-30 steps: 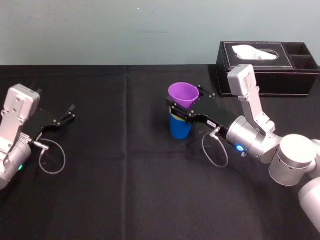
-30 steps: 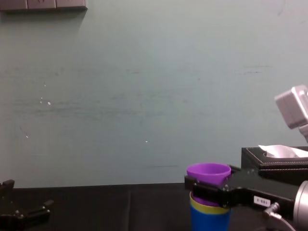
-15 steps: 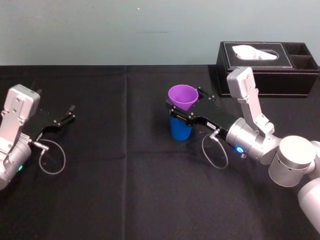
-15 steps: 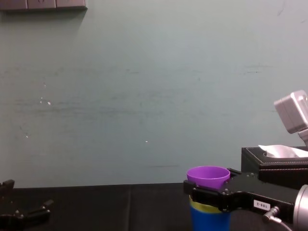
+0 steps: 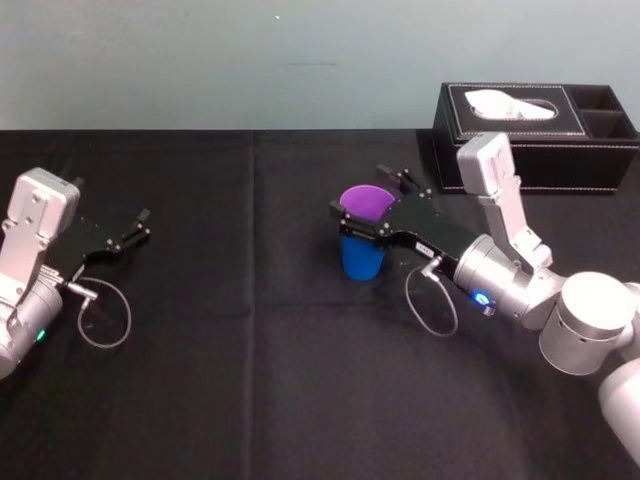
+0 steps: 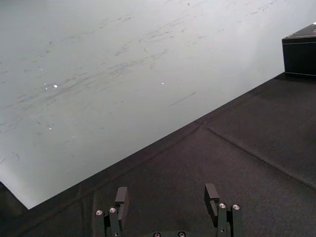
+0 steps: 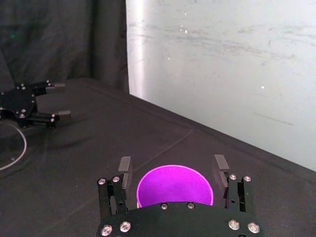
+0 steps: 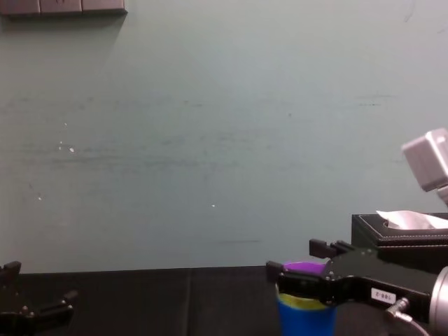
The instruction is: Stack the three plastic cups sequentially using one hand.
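On the black body of the right gripper point(image 8: 295, 257), toward the wrist end: a small white label point(image 8: 382, 296), facing the chest view, just beside the silver cable plug point(image 8: 400, 306). Printed on it, one short row of dark characters, apparently digits with a dash, too small to read with any certainty. Elsewhere on the surface and the things upon it, no legible text.

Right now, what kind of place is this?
Probably a robot test bench: a black-draped table against a bare wall, the right gripper around stacked plastic cups, a black tissue box nearby.
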You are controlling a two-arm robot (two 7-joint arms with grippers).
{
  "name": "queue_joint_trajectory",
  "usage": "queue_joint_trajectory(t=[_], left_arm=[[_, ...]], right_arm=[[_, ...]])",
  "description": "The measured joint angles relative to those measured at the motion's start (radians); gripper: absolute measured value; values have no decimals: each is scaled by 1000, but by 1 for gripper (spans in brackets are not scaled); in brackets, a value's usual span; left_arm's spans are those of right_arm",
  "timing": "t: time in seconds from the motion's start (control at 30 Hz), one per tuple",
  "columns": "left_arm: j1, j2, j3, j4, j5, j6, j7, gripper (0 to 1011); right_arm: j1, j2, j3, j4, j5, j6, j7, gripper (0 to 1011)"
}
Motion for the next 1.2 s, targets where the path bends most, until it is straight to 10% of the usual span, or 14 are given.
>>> queue_joint_trajectory(t=[0.63, 0.9, 1.2], left_arm=[[0, 0, 0, 0, 0, 0, 0, 1011], [0, 0, 0, 0, 0, 0, 0, 1011], [0, 0, 0, 0, 0, 0, 0, 1011]], right_arm=[[-241, 8, 171, -275, -120, 16, -351, 1003], [-260, -20, 192, -227, -236, 43, -479, 1003], [-229, -42, 186, -141, -276, 49, -472, 1003]])
